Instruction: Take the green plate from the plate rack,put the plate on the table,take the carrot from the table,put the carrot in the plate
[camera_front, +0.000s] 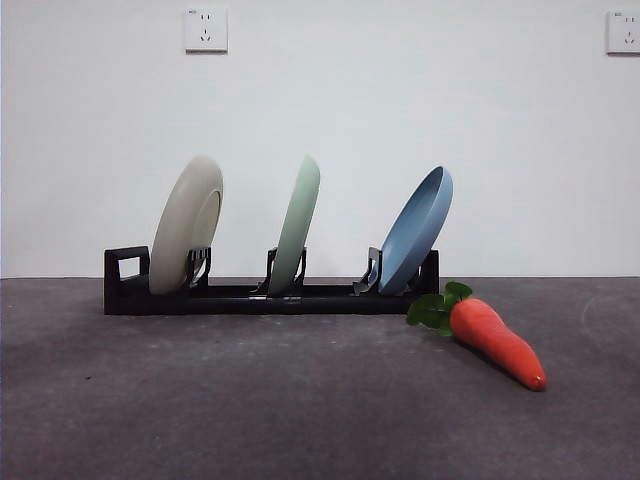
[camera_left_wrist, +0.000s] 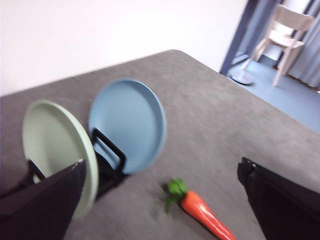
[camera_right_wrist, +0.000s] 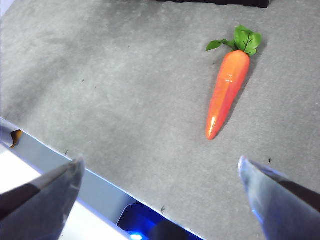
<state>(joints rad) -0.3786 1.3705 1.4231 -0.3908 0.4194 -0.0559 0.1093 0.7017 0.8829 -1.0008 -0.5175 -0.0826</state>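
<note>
Front view: the matte mint green plate (camera_front: 298, 222) stands on edge in the middle slot of the long black plate rack (camera_front: 260, 296), between a cream plate (camera_front: 186, 223) and a blue plate (camera_front: 417, 228), on the speckled dark grey tabletop (camera_front: 250, 400). The glossy, tapered carrot (camera_front: 495, 342) lies just beside the rack's end.

Left wrist view: the left gripper (camera_left_wrist: 162, 200), jaws wide apart and holding nothing, hangs near the green plate (camera_left_wrist: 52, 145).

Right wrist view: the right gripper (camera_right_wrist: 160, 185), jaws likewise spread and holding nothing, hangs above the tabletop edge, apart from the carrot (camera_right_wrist: 227, 92).

Green plate (camera_front: 297, 225) upright in plate rack (camera_front: 270, 297); carrot (camera_front: 495, 341) on table (camera_front: 250, 400).
</note>
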